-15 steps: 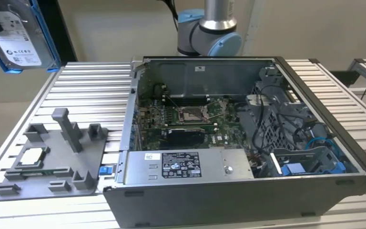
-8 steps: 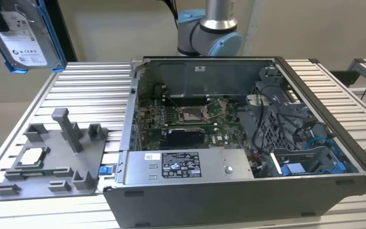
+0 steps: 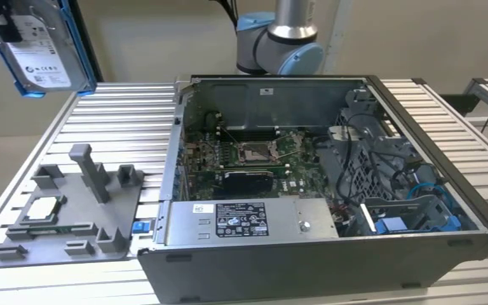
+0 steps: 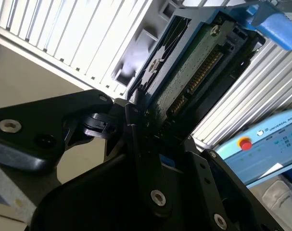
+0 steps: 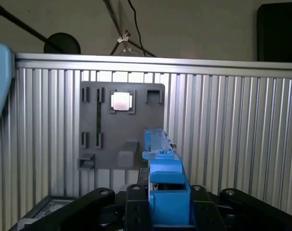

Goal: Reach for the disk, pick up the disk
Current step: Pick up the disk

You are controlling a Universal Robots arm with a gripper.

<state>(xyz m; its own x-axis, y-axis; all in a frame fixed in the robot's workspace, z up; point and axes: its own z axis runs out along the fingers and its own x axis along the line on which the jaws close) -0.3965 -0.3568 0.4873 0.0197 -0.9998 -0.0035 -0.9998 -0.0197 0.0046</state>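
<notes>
The disk (image 3: 47,52), a silver drive with a white label and blue side rails, hangs high above the table at the exterior view's upper left, tilted with its label facing the camera. My gripper (image 5: 168,195) is shut on it, with a black finger on each side of its blue rail (image 5: 161,159). In the second wrist view the disk's green circuit-board underside (image 4: 191,72) runs up from between the black fingers (image 4: 136,130).
An open computer case (image 3: 312,190) fills the middle and right of the slatted metal table (image 3: 117,101). A grey fixture plate (image 3: 66,216) with a small square silver chip (image 3: 40,208) lies at the exterior view's left. The arm's base (image 3: 278,44) stands behind the case.
</notes>
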